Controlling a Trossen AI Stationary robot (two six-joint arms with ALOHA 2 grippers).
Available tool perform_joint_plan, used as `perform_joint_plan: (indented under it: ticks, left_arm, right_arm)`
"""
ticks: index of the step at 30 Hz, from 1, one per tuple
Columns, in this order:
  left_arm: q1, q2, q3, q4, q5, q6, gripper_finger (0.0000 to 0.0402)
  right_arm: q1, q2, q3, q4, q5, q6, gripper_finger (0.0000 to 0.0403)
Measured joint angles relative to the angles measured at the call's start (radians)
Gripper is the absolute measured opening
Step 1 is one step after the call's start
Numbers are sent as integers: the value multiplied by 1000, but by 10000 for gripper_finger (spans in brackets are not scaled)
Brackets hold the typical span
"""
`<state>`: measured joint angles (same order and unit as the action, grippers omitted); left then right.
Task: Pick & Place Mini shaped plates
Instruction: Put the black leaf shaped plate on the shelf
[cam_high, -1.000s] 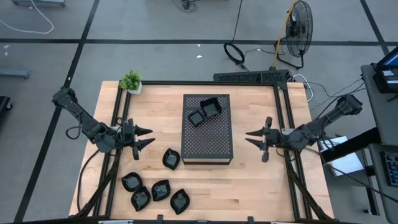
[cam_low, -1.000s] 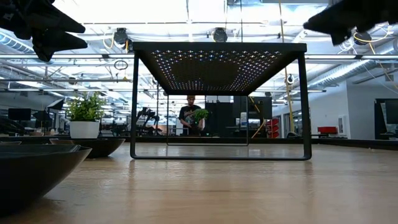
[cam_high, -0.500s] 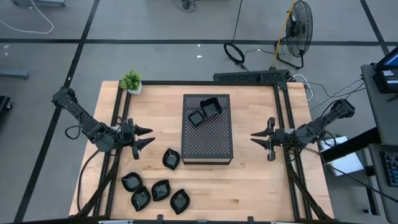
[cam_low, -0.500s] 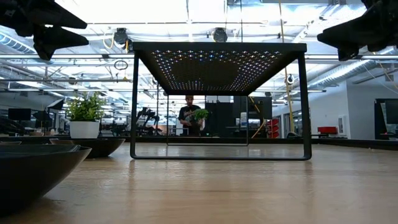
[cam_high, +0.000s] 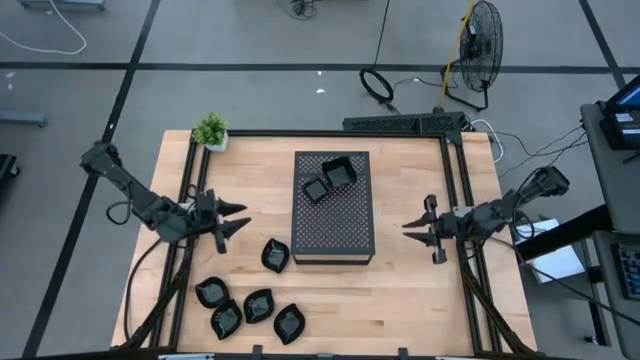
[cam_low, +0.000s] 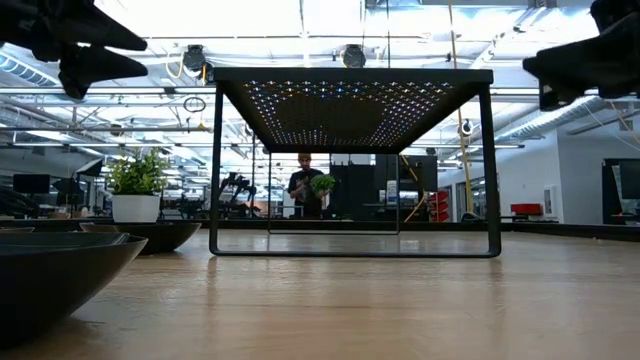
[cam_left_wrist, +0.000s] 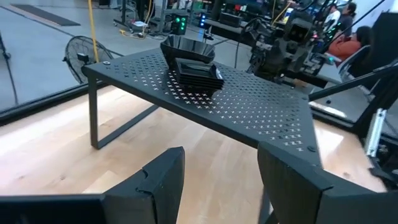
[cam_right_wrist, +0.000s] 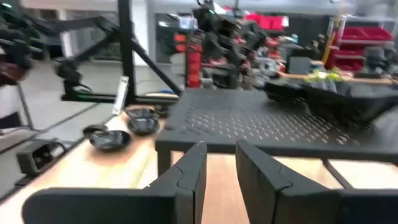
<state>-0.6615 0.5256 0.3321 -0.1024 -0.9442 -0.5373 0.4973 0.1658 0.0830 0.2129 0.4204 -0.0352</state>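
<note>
Near the tabletop's (cam_high: 400, 290) front-left corner five black plates (cam_high: 258, 305) wait, a stack of square ones and a deeper dish atop the perforated stand (cam_high: 334, 215), while the open, empty left end effector (cam_high: 232, 221) hovers nearby and the right end effector (cam_high: 420, 230), fingers narrowly parted, holds nothing.

Through the left wrist camera I see my left gripper (cam_left_wrist: 219, 180) with its two dark fingers (cam_left_wrist: 163, 180) spread apart and empty above the pale wooden table (cam_left_wrist: 74, 143). Beyond them stands the dark perforated stand (cam_left_wrist: 249, 106), raised on legs. A stack of glossy black plates (cam_left_wrist: 189, 59) and a deeper black dish sit on its top, touching. Past the stand, the other arm (cam_left_wrist: 283, 46) hangs in view.
</note>
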Motion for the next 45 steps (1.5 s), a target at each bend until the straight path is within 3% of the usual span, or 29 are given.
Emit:
perform_joint_plan:
  ticks: [7, 14, 19, 25, 31, 36, 45]
  left_arm:
    - [27, 31, 0, 0, 14, -26, 207]
    - [59, 67, 0, 1, 186, -141, 207]
    - [93, 123, 0, 1, 305, -207, 207]
    - [112, 281, 0, 4, 444, -375, 207]
    - [112, 481, 0, 2, 551, -696, 207]
    - [115, 614, 0, 2, 569, -916, 207]
    - [166, 750, 3, 89, 583, -1046, 207]
  right_arm:
    - [-109, -74, 0, -53, -30, -55, 73]
    - [-200, -156, 2, -176, -31, -57, 73]
    - [-233, -162, 2, -169, -18, -104, 73]
    - [-236, -157, 1, -148, 21, -108, 73]
    - [-236, -156, -1, -120, 23, -108, 73]
    - [-236, -156, -2, -115, 24, -108, 73]
    - [-236, -156, -2, -115, 24, -108, 73]
